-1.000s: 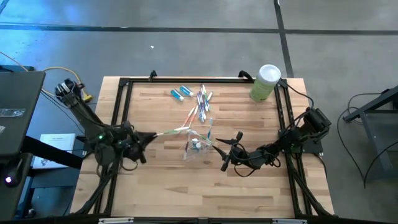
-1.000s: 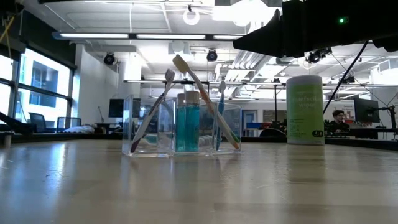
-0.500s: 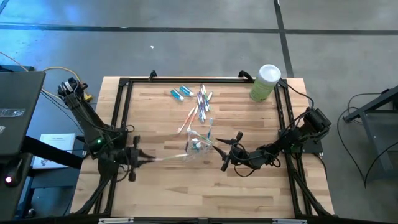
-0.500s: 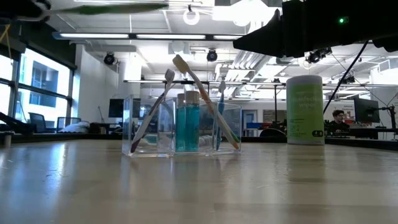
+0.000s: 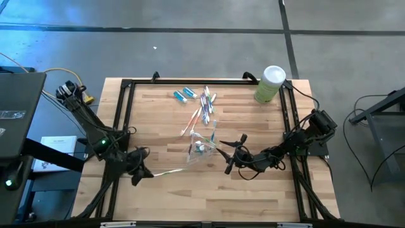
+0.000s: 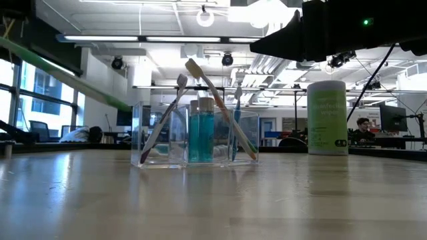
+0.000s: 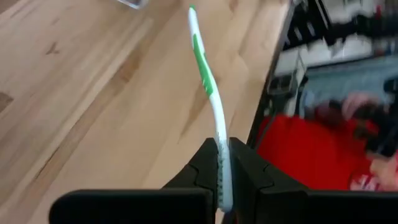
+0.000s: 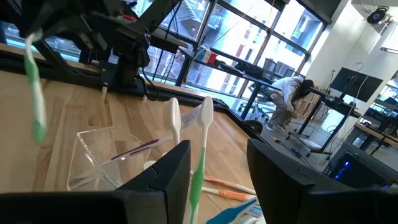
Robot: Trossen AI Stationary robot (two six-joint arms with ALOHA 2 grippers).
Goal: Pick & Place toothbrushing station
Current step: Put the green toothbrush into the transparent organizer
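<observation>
I've got a slim white toothbrush with green grip patches (image 7: 208,87) pinched between my left gripper (image 7: 224,186) fingers, which are pressed tight on its bristled head. The brush sticks straight out ahead of the fingertips, curving a little, its far end over bare wood. From above, my left gripper (image 5: 140,172) sits near the front-left part of the table (image 5: 253,196), and the toothbrush (image 5: 167,171) points from it toward the middle, slanting down and clear of everything else.

The clear plastic cup (image 5: 201,149) stands near the table's centre, apart from the brush tip, off to the side and a bit farther back. At table height the clear plastic cup (image 6: 193,140) reads as a clear box with compartments: teal toothpaste tubes (image 6: 200,137) upright in the middle, brushes leaning out of both sides.

More toothbrushes (image 5: 204,104) lie loose on the wood behind the cup, with two teal-and-white tubes (image 5: 183,95) near the back edge. The light-green canister (image 5: 270,84) stands at the back right corner.

My right gripper (image 5: 233,154) waits just to the right of the cup, fingers spread, holding nothing; through its camera, cup and leaning brushes sit right in front of the fingers (image 8: 177,177).
</observation>
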